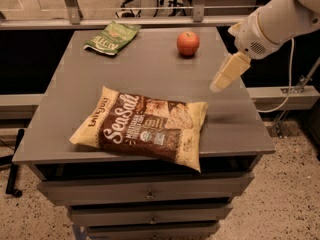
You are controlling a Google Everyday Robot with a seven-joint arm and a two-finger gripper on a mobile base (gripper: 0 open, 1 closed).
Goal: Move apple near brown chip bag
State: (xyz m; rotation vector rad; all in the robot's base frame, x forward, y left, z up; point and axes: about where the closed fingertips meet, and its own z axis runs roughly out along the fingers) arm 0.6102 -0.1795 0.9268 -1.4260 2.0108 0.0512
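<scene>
The apple (pixel 188 43), small, round and red-orange, stands at the back of the grey table top (pixel 150 69), right of centre. The brown chip bag (pixel 141 127), large and dark brown with pale yellow ends and white "Sea Salt" script, lies flat at the front of the table. My gripper (pixel 220 85) hangs on the white arm (pixel 270 21) above the table's right side. It is to the right of the apple and in front of it, apart from it, and behind the right end of the brown bag.
A smaller green bag (pixel 112 37) lies at the back left of the table. The table is a drawer cabinet with drawers (pixel 150 194) below its front edge. A rail (pixel 150 21) runs behind it. A cable (pixel 287 91) hangs at the right.
</scene>
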